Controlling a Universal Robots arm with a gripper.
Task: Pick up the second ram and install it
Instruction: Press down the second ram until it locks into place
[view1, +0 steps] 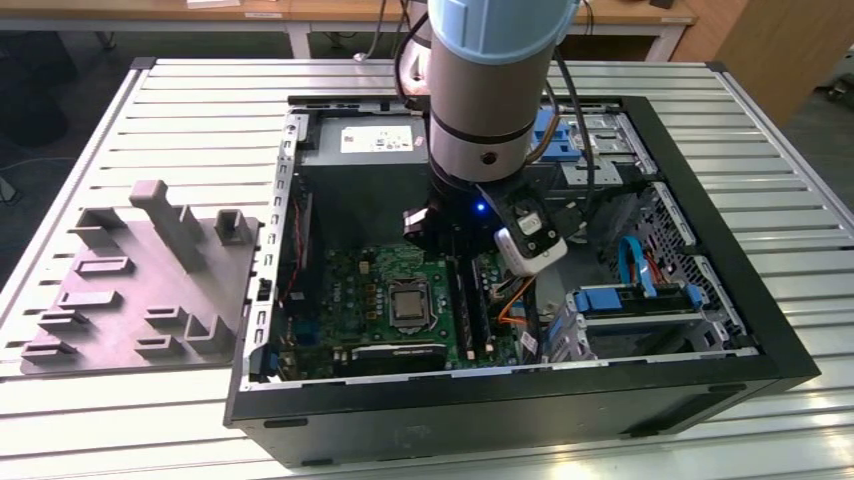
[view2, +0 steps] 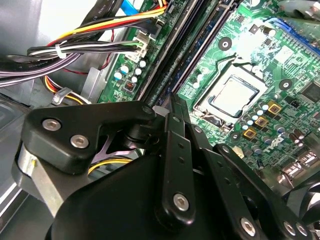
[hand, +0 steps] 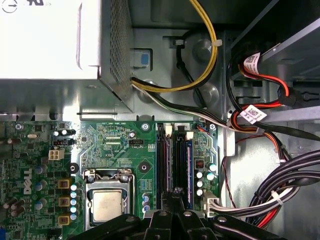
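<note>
My gripper (view1: 457, 262) reaches down inside the open computer case (view1: 747, 330), over the memory slots (hand: 176, 160) of the green motherboard (hand: 115, 145). Both wrist views show its black fingers drawn together into one point (hand: 175, 192) (view2: 170, 102) just above the middle of the slot row. I see nothing between the tips. A narrow blue ram stick (hand: 189, 167) stands seated in the slot next to the small capacitors. I cannot tell whether it is the second ram. The other slots look dark.
The square silver processor (hand: 106, 205) lies beside the slots. The grey power-supply box (hand: 50, 40) and its cable bundles (hand: 280, 175) crowd the far end. Blue drive brackets (view1: 627, 295) fill the case's right side. A grey fixture block (view1: 147, 280) stands on the table to the exterior view's left.
</note>
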